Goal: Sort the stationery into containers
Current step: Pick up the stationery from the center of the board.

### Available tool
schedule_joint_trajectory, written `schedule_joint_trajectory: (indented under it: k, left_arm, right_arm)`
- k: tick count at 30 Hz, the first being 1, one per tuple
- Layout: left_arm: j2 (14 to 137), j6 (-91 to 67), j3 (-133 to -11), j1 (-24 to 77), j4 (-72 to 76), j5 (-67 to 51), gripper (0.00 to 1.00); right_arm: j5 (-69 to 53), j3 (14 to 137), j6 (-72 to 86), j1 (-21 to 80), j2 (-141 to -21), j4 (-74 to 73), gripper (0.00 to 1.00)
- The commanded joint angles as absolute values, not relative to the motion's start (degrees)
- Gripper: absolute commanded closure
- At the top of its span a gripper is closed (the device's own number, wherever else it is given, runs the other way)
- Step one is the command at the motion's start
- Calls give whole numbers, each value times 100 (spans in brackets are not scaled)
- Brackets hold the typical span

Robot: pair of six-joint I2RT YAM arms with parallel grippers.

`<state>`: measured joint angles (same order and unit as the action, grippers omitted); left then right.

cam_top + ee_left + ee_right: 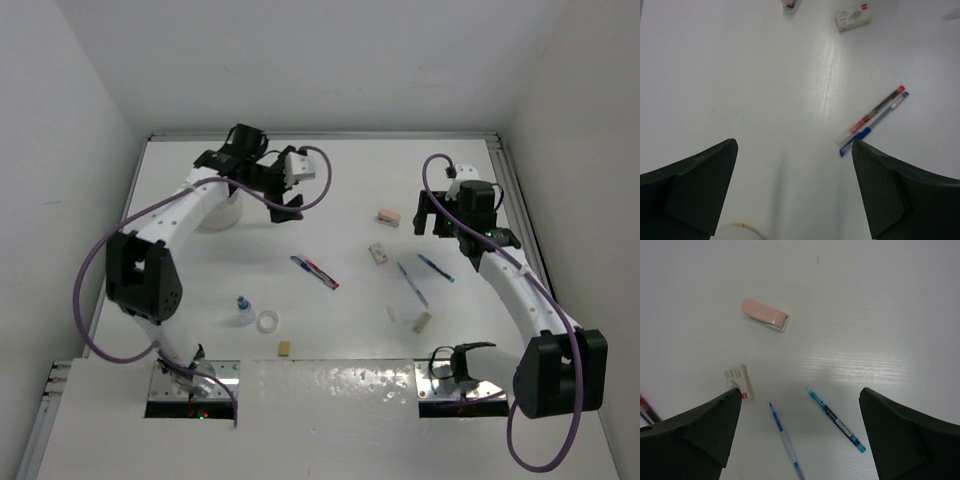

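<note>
Left gripper (794,145) beside white bowl (737,234)

A robot lab cell: a white table (340,190) boxed in by bare white walls (330,60), with arms (185,212) bolted at its near edge.

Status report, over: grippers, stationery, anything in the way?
Left gripper open, empty, beside low round white bowl. Right gripper open, empty, near pink oblong stapler and thin blue pen. No obstacle seen.
</note>
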<state>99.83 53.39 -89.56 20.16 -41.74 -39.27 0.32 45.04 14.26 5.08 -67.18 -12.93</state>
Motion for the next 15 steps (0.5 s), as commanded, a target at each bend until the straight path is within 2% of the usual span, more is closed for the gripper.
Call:
schedule_joint_trajectory:
  k: [1,2,5,6,7,8,10,12,15]
  left_arm:
    - [8645,6352,-8326,1434,-4711,-5482,3]
    - [8396,6737,-7810,1224,-4772,-5458,0]
    - [7420,7363,-7173,889,-5122,-5178,0]
    - [7253,7861,-6989,853,-5672,-4924,1]
    - [7025,8145,-6961,835,-6052,-4783,6]
    - [6935,8678,-6944,826,-6743,-4668,25]
    - [6742,8903,-6900,817,-7223,-4466,35]
    - [6610,8938,-6803,809,-7558,-4456,33]
    - [6267,8955,-6557,940,-7550,-4159,17]
  right_arm:
    - [-324,4369,1047,650,-6671,-1240,1]
    - [-395,4351,959,755,-6775,-1100,1]
    - [-676,4499,1010,983,-7039,-1011,1]
    - [-729,4683,1019,1054,-7231,-1106,1]
    - [-782,4798,1011,1124,-7338,-1203,1]
    - [-817,4799,959,1299,-7339,-1282,1]
    - [-800,5027,879,1458,-7602,-1441,1]
    - [-800,5028,809,1678,-7638,-1494,1]
    - [-817,4896,835,1872,-7550,-1416,1]
